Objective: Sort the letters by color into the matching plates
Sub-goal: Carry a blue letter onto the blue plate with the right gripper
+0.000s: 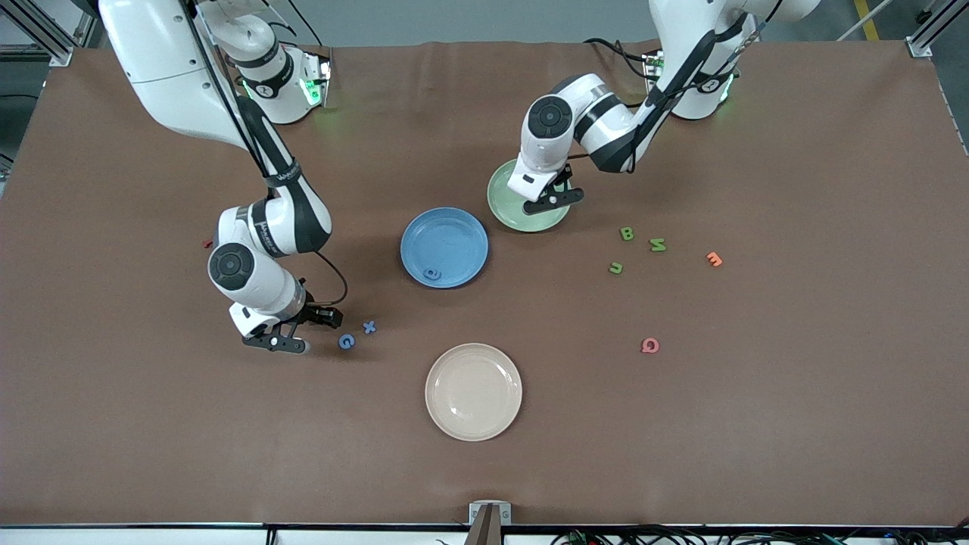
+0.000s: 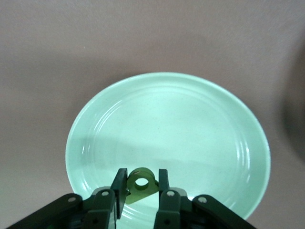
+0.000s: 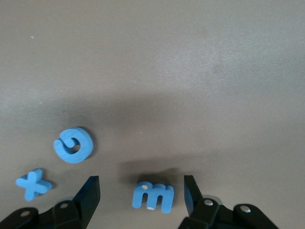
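One blue letter (image 1: 431, 273) is seen in the blue plate (image 1: 454, 227) mid-frame, a green letter (image 2: 140, 183) is clenched by the left gripper (image 2: 141, 187) over the green plate (image 1: 503, 204), and a blue m (image 3: 153, 196) is straddled by the spread right gripper (image 3: 141, 196) at lower left; nine letters are left on the table.

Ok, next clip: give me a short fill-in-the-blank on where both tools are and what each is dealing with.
1. The left tool is shut on a green letter over the ____ plate.
2. The right tool is open around a blue letter shaped like ____.
3. The blue plate already holds ____ letter.
4. The beige plate holds ____ letters.

Missing words: green; m; one; no
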Controlling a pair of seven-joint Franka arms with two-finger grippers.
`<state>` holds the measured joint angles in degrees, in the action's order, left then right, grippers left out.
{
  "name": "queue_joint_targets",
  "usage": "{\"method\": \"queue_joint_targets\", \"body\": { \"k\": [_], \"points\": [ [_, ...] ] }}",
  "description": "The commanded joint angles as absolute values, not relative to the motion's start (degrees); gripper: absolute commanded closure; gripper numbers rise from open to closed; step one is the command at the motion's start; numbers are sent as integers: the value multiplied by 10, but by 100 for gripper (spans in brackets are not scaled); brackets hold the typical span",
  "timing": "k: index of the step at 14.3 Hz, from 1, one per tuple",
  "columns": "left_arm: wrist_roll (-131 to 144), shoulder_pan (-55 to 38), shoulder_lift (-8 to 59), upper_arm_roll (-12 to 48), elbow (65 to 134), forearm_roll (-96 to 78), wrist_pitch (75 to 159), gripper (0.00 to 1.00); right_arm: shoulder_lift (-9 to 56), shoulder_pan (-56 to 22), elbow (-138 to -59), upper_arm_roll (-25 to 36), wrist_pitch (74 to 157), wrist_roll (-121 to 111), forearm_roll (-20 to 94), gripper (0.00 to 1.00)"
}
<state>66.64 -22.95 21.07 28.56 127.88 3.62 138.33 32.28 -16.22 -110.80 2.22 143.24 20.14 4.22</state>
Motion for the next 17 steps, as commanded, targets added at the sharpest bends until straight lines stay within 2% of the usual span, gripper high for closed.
{"method": "queue_joint_targets", "body": {
  "k": [1, 4, 5, 6, 7, 8, 10, 12, 13, 14, 15, 17],
  "points": [
    [677, -245, 228, 285, 1277, 50, 1396, 72, 323, -151, -1117, 16, 1443, 203, 33, 20],
    [680, -254, 223, 285, 1278, 51, 1396, 70, 326, -149, -1133, 15, 1455, 210, 34, 20],
    [685, -254, 223, 285, 1278, 51, 1396, 53, 326, -146, -1138, 15, 1457, 213, 34, 20],
    [686, -255, 223, 285, 1277, 51, 1396, 18, 326, -147, -1143, 15, 1460, 213, 36, 20],
    [686, -254, 221, 285, 1277, 51, 1397, 0, 326, -148, -1150, 15, 1468, 221, 37, 21],
    [686, -253, 214, 286, 1277, 51, 1396, 0, 326, -151, -1153, 15, 1473, 228, 36, 22],
    [684, -246, 200, 286, 1278, 51, 1390, 0, 326, -152, -1154, 15, 1470, 228, 36, 35],
    [674, -228, 183, 286, 1278, 51, 1390, 1, 326, -152, -1153, 15, 1466, 228, 36, 60],
    [663, -215, 173, 286, 1277, 51, 1390, 1, 326, -151, -1153, 15, 1465, 227, 36, 77],
    [644, -197, 165, 287, 1277, 51, 1389, 1, 325, -152, -1153, 14, 1464, 228, 37, 89],
    [615, -177, 157, 287, 1277, 51, 1388, 1, 325, -152, -1152, 14, 1463, 230, 37, 96],
    [569, -144, 152, 287, 1277, 51, 1388, 1, 316, -156, -1144, 11, 1430, 254, 37, 99]
  ]
}}
